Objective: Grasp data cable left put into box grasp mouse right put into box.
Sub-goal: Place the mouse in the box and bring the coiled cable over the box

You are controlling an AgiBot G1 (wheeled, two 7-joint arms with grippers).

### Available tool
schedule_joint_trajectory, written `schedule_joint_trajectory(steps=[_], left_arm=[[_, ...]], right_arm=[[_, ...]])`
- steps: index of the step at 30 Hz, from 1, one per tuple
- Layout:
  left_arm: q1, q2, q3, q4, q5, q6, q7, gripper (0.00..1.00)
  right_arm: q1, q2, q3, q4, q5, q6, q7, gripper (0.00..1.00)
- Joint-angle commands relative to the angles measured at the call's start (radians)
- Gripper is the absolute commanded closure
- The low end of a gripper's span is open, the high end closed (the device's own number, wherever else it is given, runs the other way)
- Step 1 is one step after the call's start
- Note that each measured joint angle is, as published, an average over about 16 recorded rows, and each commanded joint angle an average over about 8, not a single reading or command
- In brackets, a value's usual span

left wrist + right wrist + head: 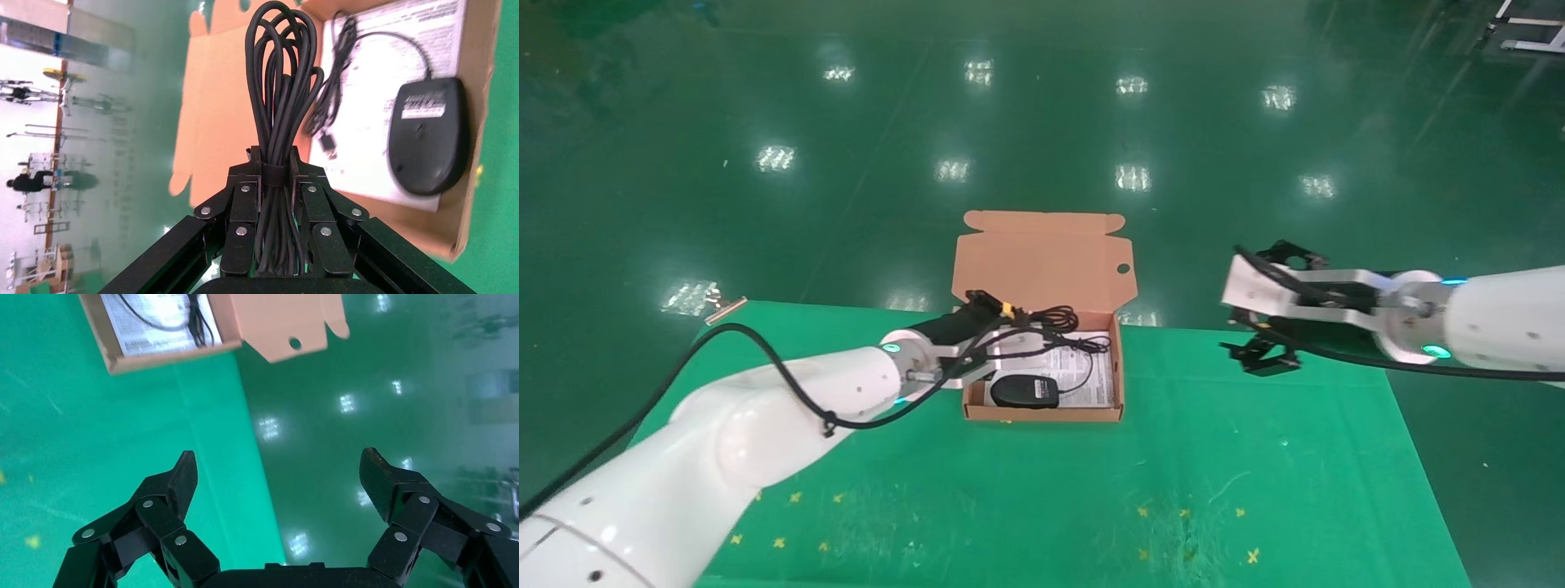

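The box (1042, 412) stands open at the table's far middle, its lid (1042, 261) raised behind it. Inside, near the front wall, lies the black mouse (1025, 392), turned underside up (428, 135) on the white sheet, its cord and USB plug (327, 142) beside it. My left gripper (1017, 331) hangs over the box's left half, shut on the data cable (281, 92), whose loops (1058, 317) stick out past the fingertips above the box. My right gripper (1254, 304) is open and holds nothing, raised over the table's far right edge, well clear of the box (171, 355).
The green table cloth (1091, 490) carries small yellow marks near the front. A small metal clip (723, 309) lies at the far left corner. Glossy green floor lies beyond the table's far edge. My left arm's black hose (764, 351) arcs above the table's left side.
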Motion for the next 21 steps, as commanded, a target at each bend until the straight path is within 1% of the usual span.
schedule_joint_trajectory(steps=[1, 6, 11, 15, 19, 21], left_arm=[[-0.004, 0.033, 0.012, 0.052, -0.018, -0.032, 0.035, 1.00], [-0.009, 0.044, 0.109, 0.090, -0.110, -0.083, 0.079, 1.00], [-0.014, 0.047, 0.212, 0.114, -0.188, -0.130, 0.100, 1.00], [-0.021, 0.048, 0.273, 0.131, -0.235, -0.156, 0.102, 0.50], [-0.028, 0.049, 0.303, 0.142, -0.262, -0.170, 0.100, 0.00], [-0.029, 0.050, 0.309, 0.144, -0.267, -0.174, 0.099, 0.00]], right_arm=[[0.013, 0.041, -0.005, 0.057, -0.041, -0.010, 0.050, 0.00], [0.038, 0.083, -0.005, 0.122, -0.118, -0.042, 0.133, 0.00], [0.060, 0.103, -0.002, 0.135, -0.143, -0.065, 0.152, 0.00], [0.076, 0.116, 0.000, 0.138, -0.145, -0.078, 0.143, 0.00], [0.087, 0.124, 0.001, 0.142, -0.146, -0.086, 0.136, 0.00], [0.090, 0.125, 0.001, 0.143, -0.147, -0.088, 0.135, 0.00]])
